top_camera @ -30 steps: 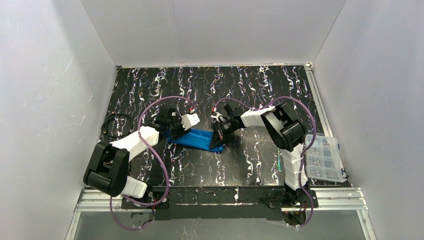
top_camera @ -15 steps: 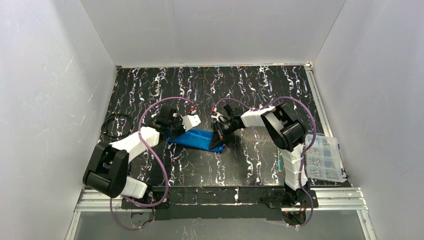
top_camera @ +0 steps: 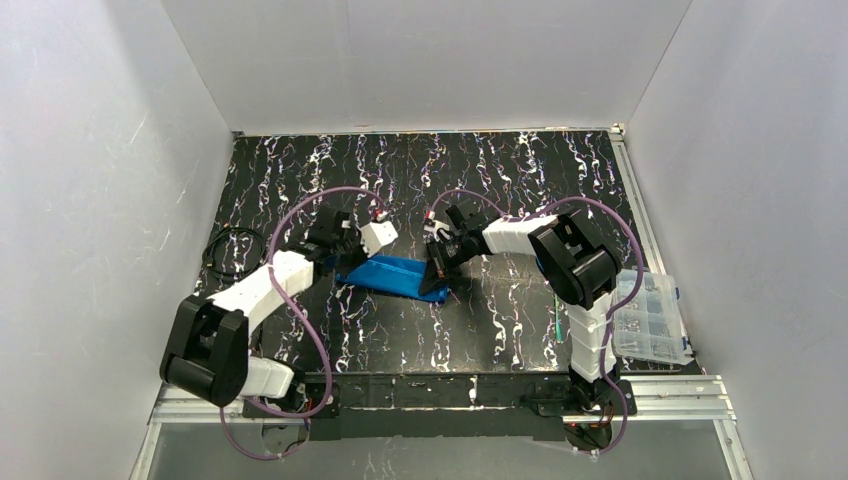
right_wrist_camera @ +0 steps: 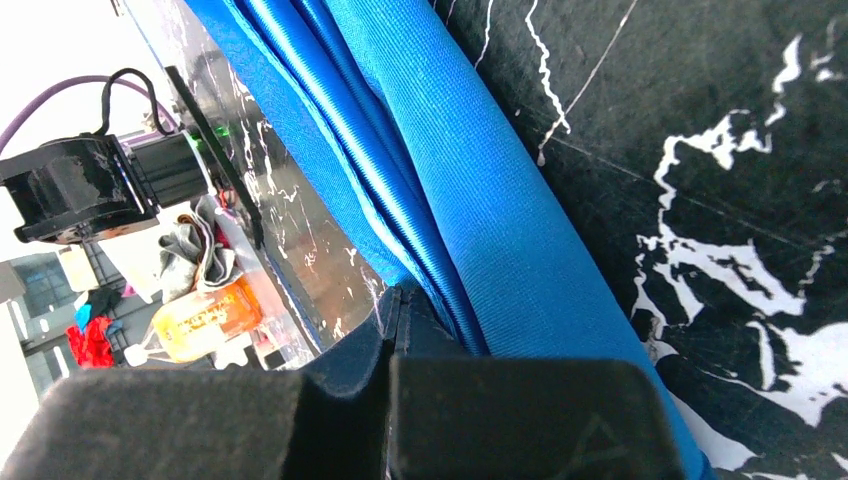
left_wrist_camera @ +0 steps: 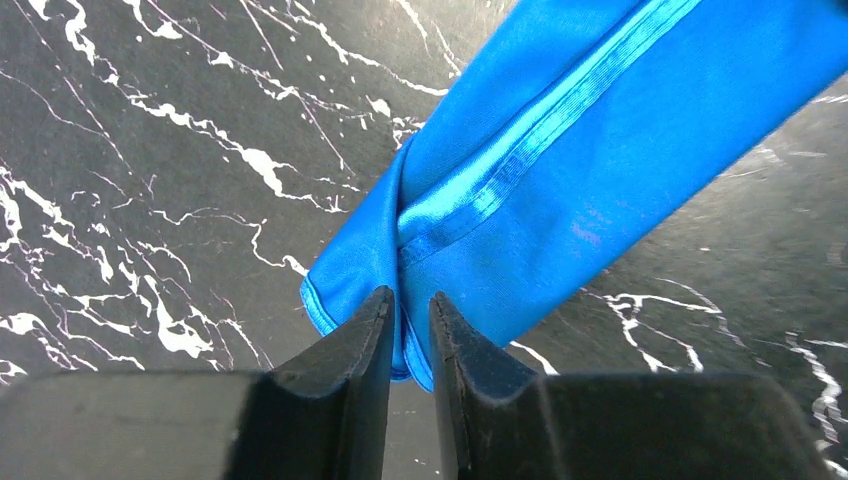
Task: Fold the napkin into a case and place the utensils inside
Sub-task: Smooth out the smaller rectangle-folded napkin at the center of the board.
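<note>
The blue napkin (top_camera: 393, 275) is a long folded strip, lying between both grippers on the black marbled table. My left gripper (top_camera: 350, 266) is slightly open at its left end; in the left wrist view the jaws (left_wrist_camera: 410, 318) stand apart over the hemmed corner of the cloth (left_wrist_camera: 560, 150). My right gripper (top_camera: 437, 278) holds the right end. In the right wrist view its jaws (right_wrist_camera: 396, 312) are pressed together at the edge of the layered folds (right_wrist_camera: 480, 200). A thin greenish stick, possibly the utensils (top_camera: 554, 326), lies by the right arm's lower link.
A clear plastic compartment box (top_camera: 650, 316) sits at the table's right edge. A black cable coil (top_camera: 232, 250) lies at the left. Purple cables loop over both arms. White walls close in the table on three sides.
The left arm has drawn slightly back and to the left from the napkin's end. The strip lies a little straighter. The right gripper has barely moved.
</note>
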